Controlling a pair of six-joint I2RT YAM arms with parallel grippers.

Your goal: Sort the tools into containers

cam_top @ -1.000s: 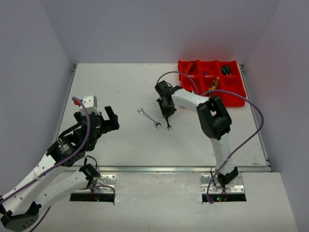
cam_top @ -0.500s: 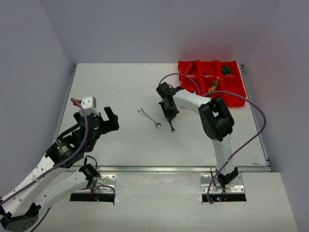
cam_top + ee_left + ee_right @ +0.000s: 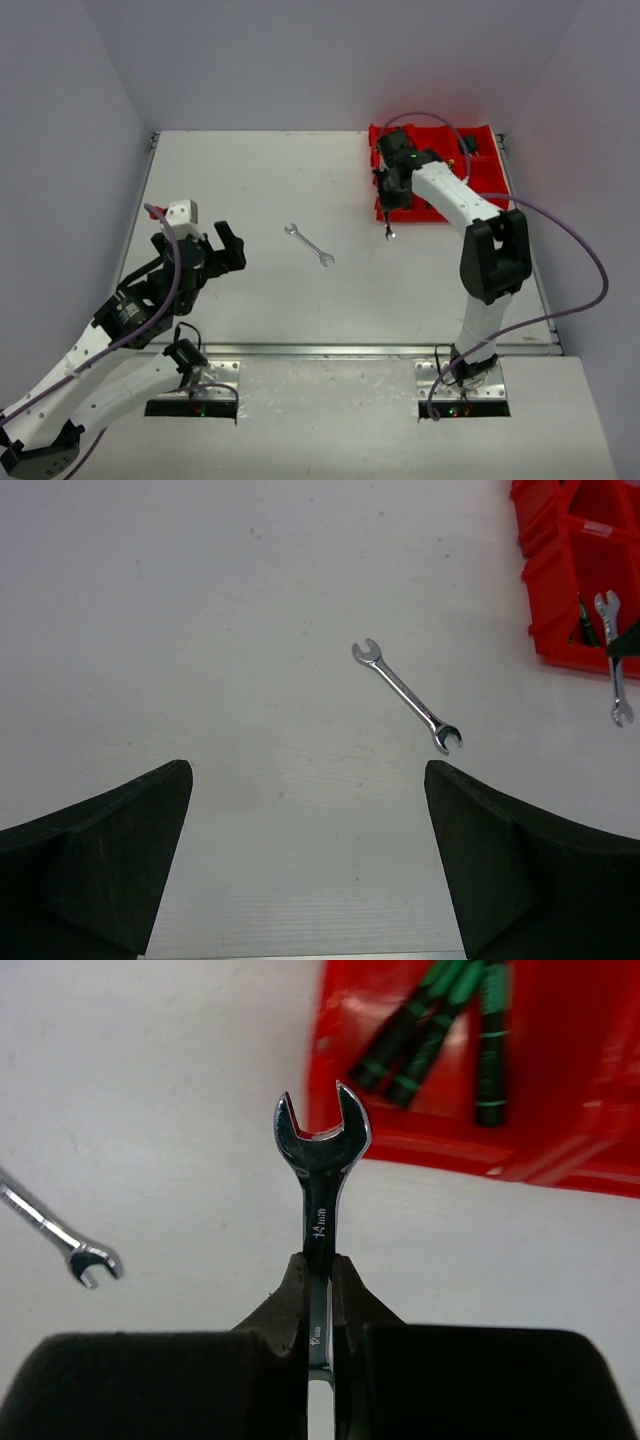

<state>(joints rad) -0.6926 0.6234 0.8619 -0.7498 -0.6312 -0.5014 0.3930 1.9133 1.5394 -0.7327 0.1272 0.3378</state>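
Note:
My right gripper (image 3: 319,1265) is shut on a silver wrench (image 3: 320,1175), which hangs from it (image 3: 387,226) in the air at the near-left corner of the red bins (image 3: 483,200). Green-and-black screwdrivers (image 3: 440,1020) lie in the bin just beyond the wrench. A yellow-handled tool (image 3: 442,176) lies in another compartment. A second silver wrench (image 3: 309,244) lies flat on the table's middle; it also shows in the left wrist view (image 3: 405,695). My left gripper (image 3: 308,870) is open and empty, hovering left of and nearer than that wrench.
The white table (image 3: 250,180) is walled on three sides. The red bins' wall (image 3: 560,575) shows at the far right of the left wrist view, with the hanging wrench (image 3: 613,660) in front of it.

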